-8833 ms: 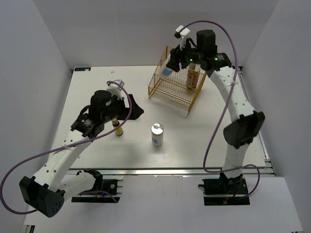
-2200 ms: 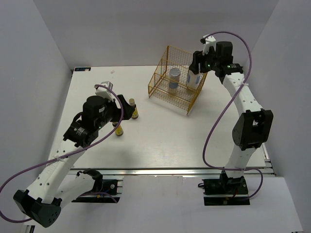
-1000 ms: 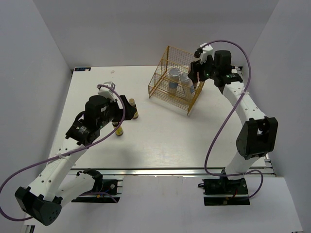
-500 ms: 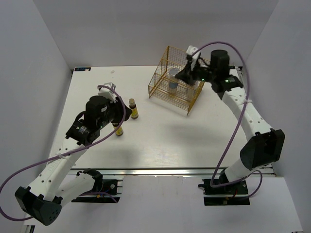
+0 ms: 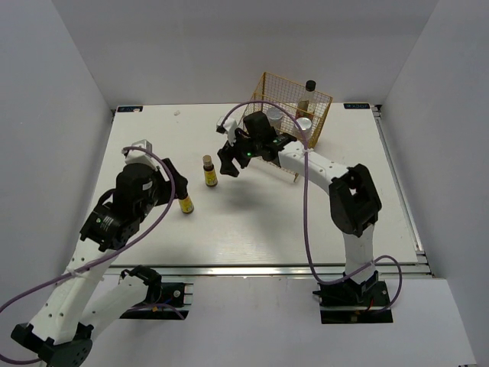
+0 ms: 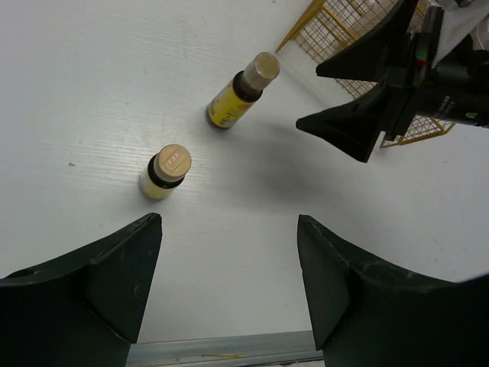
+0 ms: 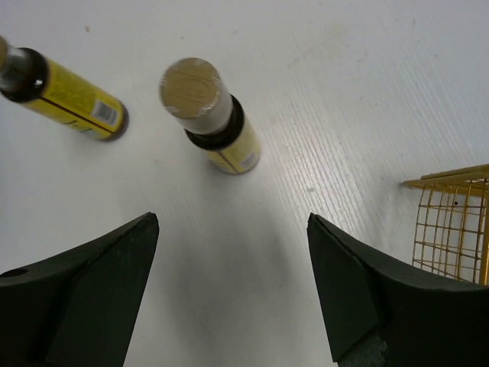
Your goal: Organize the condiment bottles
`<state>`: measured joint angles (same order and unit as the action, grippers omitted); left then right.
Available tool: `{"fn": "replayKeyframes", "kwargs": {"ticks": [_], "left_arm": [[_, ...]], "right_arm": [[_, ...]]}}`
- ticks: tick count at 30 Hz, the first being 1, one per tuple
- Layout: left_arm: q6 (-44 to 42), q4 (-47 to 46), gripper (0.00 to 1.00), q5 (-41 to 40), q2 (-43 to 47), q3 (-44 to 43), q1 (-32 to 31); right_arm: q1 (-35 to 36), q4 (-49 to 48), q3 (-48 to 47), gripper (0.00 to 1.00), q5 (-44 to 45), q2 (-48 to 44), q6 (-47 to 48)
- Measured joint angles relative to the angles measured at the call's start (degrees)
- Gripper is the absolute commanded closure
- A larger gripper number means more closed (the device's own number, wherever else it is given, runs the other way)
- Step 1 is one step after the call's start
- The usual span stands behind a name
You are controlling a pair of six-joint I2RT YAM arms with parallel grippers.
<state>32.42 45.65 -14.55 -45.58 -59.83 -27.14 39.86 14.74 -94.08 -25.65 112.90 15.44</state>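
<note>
A white bench (image 5: 267,222) is showing from above and from both wrists. Two small amber bottles are standing upright and apart, left of centre: the far bottle (image 5: 208,171) and the near bottle (image 5: 186,205). The right gripper (image 7: 231,222) is hovering near the far bottle on its rack side, jaws spread and empty. The left gripper (image 6: 228,229) is hovering near the near bottle, jaws also spread and empty. The gold rack (image 5: 262,134) is sitting at the back. It is holding the tall bottle (image 5: 309,95) and two white cylinders.

Likely trouble: both grippers are crowding one small patch of bench, so they could knock together. The bottles are looking narrow and tippy, so a finger clipping a cap could topple one and send it rolling. An off-centre squeeze on round glass could make it slip out sideways.

The amber bottles are showing dark glass, yellow labels and flat, pale tan caps. The near bottle's cap is showing a faint raised mark.
</note>
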Motion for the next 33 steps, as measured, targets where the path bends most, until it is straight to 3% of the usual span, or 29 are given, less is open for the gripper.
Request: {"fn": "replayKeyframes", "kwargs": {"ticks": [12,17,28,32,33], "left_arm": [[3.52,5.95,0.17,-2.12,0.26,1.64,0.00],[3.65,6.58,0.17,-2.19,0.15,1.75,0.00],[4.09,6.60,0.17,-2.16,0.17,2.73,0.00],[4.09,6.64,0.17,-2.19,0.15,3.32,0.00],[4.09,6.60,0.17,-2.19,0.15,3.45,0.00]], "right_arm": [[2.73,-1.66,-10.51,0.13,4.48,9.25,-4.17],[3.45,-2.64,-12.41,0.17,4.07,11.08,-4.96],[3.45,-4.87,-14.53,0.45,2.86,13.99,-6.14],[3.45,-5.44,-14.56,0.71,2.21,14.23,-5.62],[3.45,-5.70,-14.58,0.85,2.08,14.23,-5.64]]}}
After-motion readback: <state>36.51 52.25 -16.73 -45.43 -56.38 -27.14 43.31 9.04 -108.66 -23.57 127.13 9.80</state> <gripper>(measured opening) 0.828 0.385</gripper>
